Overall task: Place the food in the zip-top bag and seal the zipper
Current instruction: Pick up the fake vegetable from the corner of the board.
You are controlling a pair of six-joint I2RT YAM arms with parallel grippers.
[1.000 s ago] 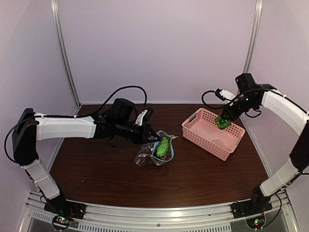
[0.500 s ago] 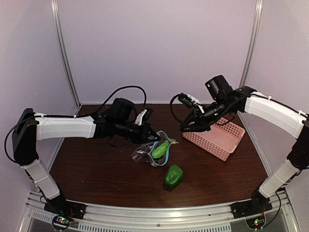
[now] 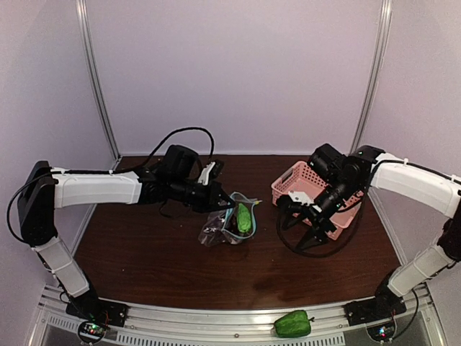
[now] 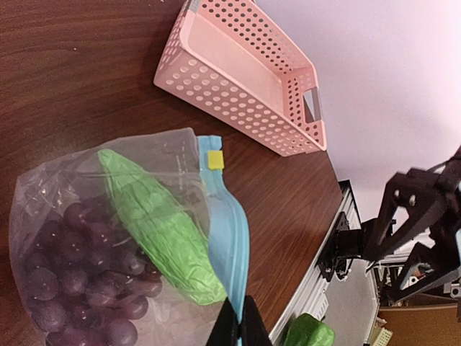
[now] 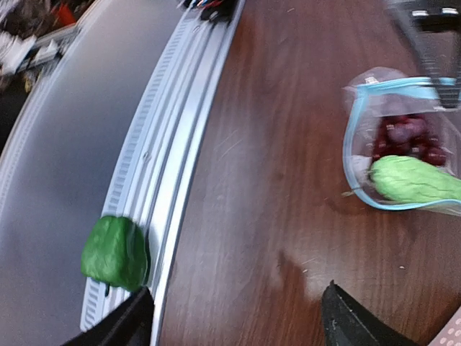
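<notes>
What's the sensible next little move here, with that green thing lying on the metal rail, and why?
Probably swing the right pincer down toward the green pepper on the rail to pick it up. Its jaws stand open and empty, while the left pincer is shut on the zipper, holding the bag open; grapes and the long green vegetable lie inside.

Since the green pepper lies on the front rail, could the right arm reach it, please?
Probably yes: the pepper lies uncovered on the rail near that arm's base, and the right pincer hangs open and empty.
</notes>
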